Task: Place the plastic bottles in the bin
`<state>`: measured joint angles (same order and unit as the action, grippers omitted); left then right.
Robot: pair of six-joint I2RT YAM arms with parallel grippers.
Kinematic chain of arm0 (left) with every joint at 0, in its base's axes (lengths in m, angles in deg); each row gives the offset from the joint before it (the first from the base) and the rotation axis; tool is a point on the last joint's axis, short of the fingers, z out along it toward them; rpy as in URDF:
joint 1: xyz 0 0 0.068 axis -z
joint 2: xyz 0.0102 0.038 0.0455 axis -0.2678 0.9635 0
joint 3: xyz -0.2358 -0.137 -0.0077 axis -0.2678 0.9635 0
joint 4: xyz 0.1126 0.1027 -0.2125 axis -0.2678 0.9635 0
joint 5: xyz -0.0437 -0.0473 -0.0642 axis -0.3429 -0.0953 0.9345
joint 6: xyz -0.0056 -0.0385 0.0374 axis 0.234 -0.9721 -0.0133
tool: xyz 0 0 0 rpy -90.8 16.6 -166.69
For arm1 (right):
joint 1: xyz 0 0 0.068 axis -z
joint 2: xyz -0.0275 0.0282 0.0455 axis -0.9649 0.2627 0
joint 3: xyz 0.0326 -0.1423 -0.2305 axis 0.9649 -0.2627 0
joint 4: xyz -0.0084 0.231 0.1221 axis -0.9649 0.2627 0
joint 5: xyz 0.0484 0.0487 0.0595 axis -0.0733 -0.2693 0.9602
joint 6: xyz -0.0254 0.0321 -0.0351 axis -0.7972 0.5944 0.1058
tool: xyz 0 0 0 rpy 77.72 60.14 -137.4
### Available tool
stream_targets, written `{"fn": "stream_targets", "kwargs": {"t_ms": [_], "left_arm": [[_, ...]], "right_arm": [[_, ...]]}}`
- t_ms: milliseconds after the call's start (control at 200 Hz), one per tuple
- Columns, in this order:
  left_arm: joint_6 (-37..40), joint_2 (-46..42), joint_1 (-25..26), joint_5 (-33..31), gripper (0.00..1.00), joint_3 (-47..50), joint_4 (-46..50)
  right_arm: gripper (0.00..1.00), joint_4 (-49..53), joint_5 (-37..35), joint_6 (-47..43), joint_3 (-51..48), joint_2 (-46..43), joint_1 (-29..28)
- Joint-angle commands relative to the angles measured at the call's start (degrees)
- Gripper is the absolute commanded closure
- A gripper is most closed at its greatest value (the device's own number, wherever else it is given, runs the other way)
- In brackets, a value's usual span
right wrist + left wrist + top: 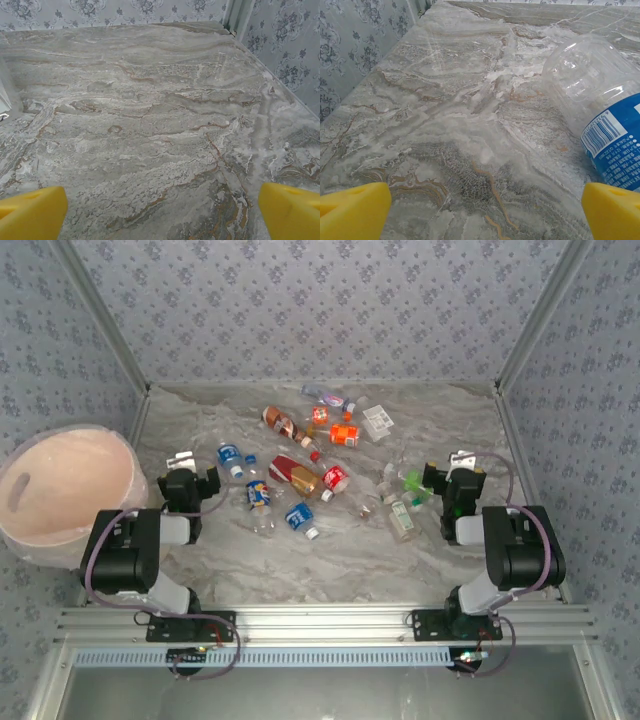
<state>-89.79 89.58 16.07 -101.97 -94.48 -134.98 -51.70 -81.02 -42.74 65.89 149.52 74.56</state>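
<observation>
Several small plastic bottles lie scattered over the middle of the marble table (330, 560), among them a blue-labelled one (231, 458), a red one (290, 472), an orange one (345, 435) and a green-capped one (415, 482). The pale pink bin (60, 475) stands off the table's left edge and looks empty. My left gripper (185, 462) is open just left of the blue-labelled bottle (600, 100), with nothing between its yellow fingertips (355, 210). My right gripper (460, 462) is open at the right of the pile, over bare marble (150, 125).
Patterned walls close the table at the back and both sides. A metal rail (320, 620) runs along the near edge by the arm bases. Bare marble stretches in front of the bottles. A clear object (4, 95) pokes in at the left edge of the right wrist view.
</observation>
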Motion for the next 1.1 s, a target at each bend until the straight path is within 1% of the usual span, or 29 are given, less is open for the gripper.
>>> {"fn": "stream_targets", "kwargs": {"t_ms": [0,100,390,680,994,1099], "left_arm": [[0.8,-0.1,0.3,1.0,0.02,-0.9,-1.9],[0.8,-0.1,0.3,0.9,0.02,-0.9,-1.9],[0.7,-0.1,0.3,0.9,0.02,-0.8,-1.9],[0.8,0.0,0.3,0.9,0.02,-0.9,-1.9],[1.0,-0.1,0.4,1.2,0.02,-0.7,-2.1],[2.5,-2.2,0.8,3.6,0.02,-2.5,2.8]], "right_arm": [[0.0,-1.0,1.1,-1.6,-0.3,-0.2,-0.3],[0.0,0.3,4.0,-1.7,0.0,-0.1,-0.2],[0.0,0.5,4.5,-1.6,0.1,-0.1,0.0],[0.0,1.2,6.8,-1.0,0.4,-0.2,1.1],[0.0,0.6,6.9,-0.9,0.1,-0.4,1.0],[0.0,1.7,6.3,-1.5,-0.1,-2.8,0.8]]}}
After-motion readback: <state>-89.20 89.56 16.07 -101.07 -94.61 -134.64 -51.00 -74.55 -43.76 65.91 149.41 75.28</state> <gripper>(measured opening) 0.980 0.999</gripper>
